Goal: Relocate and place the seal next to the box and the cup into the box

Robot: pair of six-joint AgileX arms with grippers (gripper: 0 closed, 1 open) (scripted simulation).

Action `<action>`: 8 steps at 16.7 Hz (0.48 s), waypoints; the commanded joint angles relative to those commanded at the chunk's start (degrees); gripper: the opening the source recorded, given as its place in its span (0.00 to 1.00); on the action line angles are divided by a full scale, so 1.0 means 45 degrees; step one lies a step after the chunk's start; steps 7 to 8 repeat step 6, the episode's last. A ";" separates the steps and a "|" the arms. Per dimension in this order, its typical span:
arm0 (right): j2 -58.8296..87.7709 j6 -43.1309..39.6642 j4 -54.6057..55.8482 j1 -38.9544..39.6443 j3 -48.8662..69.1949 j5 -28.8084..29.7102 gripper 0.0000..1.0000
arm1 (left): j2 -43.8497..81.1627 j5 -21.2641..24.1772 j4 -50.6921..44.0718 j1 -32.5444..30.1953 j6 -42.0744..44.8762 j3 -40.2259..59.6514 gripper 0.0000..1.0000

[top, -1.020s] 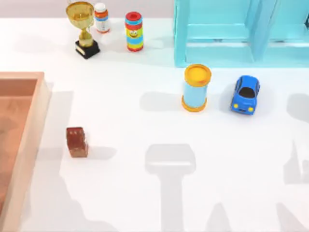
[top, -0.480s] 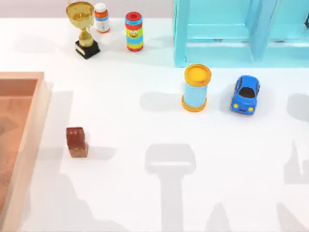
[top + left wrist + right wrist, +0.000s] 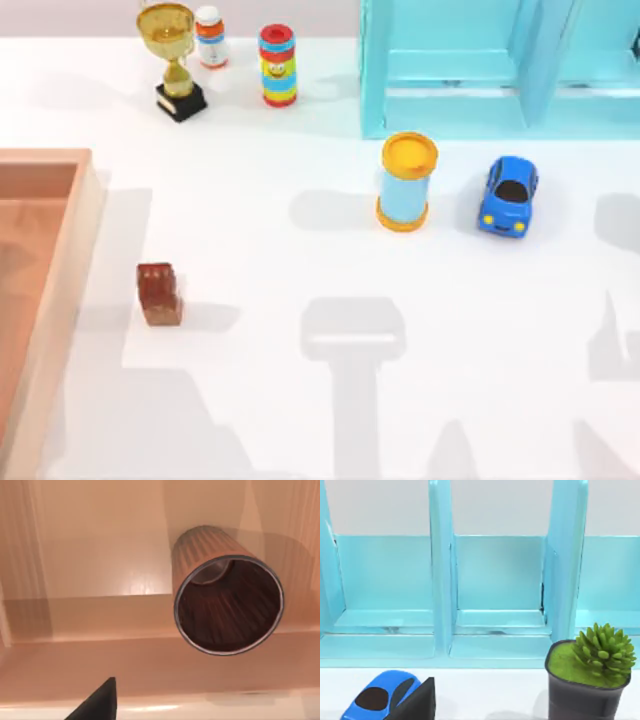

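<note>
A: On the bench's left side, where does the seal (image 3: 159,293) stand?
B: Upright on the white bench (image 3: 300,400), just beside the box (image 3: 62,290), close to its right rim but apart from it.
A: And the cup (image 3: 227,602)?
B: The left wrist view shows it standing upright on the box's orange-brown floor, its open mouth toward the camera, near an inner wall.
A: What is the left end effector (image 3: 97,705) doing?
B: One dark fingertip shows over the box rim; I cannot tell whether it is wide or narrow.
A: The right end effector (image 3: 417,702)?
B: Also cannot tell. Its fingertip shows before a blue toy car (image 3: 508,194), a turquoise shelf unit (image 3: 480,70) and a potted plant (image 3: 590,672).
A: Anything else?
B: A blue cylinder with a yellow lid (image 3: 407,181) stands left of the car.
</note>
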 joint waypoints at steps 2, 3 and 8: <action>0.0000 0.0000 0.0000 0.0000 0.0000 0.0000 1.00 | -0.0164 0.0255 -0.0808 -0.0185 -0.0208 0.0535 1.00; 0.0000 0.0000 0.0000 0.0000 0.0000 0.0000 1.00 | -0.0265 0.0404 -0.1131 -0.0331 -0.0330 0.0791 1.00; 0.0000 0.0000 0.0000 0.0000 0.0000 0.0000 1.00 | -0.0407 0.0562 -0.1457 -0.0452 -0.0542 0.1081 1.00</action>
